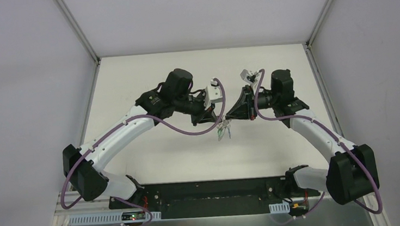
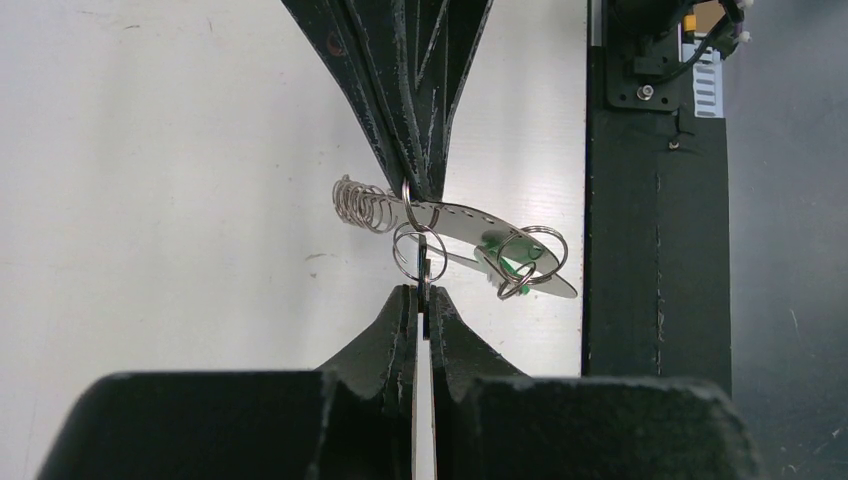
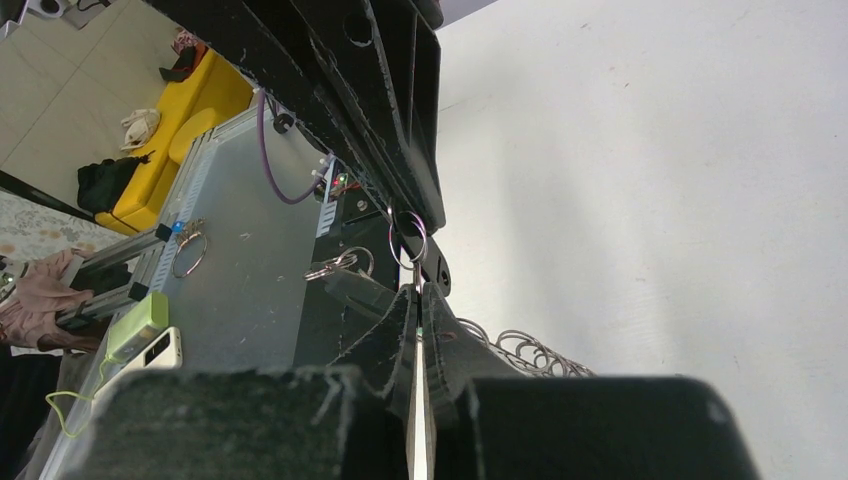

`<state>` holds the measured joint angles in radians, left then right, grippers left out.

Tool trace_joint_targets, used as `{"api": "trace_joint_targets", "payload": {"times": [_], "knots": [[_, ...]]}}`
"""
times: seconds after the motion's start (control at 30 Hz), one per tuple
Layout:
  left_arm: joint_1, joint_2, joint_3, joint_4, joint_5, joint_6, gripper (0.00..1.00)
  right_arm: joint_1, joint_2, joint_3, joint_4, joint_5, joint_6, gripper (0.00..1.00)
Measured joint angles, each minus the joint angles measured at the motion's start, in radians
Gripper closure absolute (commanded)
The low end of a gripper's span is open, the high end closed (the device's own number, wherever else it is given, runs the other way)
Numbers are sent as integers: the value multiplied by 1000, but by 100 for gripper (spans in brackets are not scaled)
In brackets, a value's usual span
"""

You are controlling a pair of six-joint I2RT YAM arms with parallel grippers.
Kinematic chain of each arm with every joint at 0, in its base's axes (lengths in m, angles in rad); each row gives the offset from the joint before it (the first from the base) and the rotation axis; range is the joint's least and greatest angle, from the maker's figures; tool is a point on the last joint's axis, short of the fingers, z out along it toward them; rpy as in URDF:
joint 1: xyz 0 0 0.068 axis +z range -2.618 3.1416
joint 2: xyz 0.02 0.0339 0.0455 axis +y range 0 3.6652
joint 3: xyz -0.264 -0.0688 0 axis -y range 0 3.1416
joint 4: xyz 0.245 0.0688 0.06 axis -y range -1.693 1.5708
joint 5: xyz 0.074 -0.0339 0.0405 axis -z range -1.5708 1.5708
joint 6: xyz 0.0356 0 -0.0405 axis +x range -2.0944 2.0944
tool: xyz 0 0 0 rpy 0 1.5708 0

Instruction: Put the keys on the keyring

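Claws, two of them, meet tip to tip above the middle of the counter [image 1: 153,161]. My left claw [image 2: 421,296] is pinched closed on one silvery ring of the keyring [image 2: 460,222]. My right claw [image 3: 418,296] is clamped tight on the keyring's top end, where strap and chain [image 2: 362,205] join. The bunch hangs between them, clear of the counter: one grey-beige strap, one coiled chain, three rings that I can count, and one green key [image 2: 512,268] beside the strap.
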<state>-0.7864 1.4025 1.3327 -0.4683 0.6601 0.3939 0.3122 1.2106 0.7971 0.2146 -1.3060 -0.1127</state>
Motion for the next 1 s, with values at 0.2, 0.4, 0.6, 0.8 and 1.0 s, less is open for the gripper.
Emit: {"api": "trace_joint_targets", "payload": {"times": [0.2,0.4,0.6,0.8,1.0], "knots": [[0,0,0,-11,-11,12,100,-2,0,1,-11,12,-2,79],[1,20,14,-112,-41,47,100,-16,-1,1,-29,44,-2,64],[1,117,97,-248,-101,88,100,-52,-24,2,-61,74,-14,63],[3,242,169,-387,-159,127,100,-113,-45,6,-105,89,-39,63],[16,423,340,-517,-197,153,100,-190,-74,6,-131,94,-52,65]]}}
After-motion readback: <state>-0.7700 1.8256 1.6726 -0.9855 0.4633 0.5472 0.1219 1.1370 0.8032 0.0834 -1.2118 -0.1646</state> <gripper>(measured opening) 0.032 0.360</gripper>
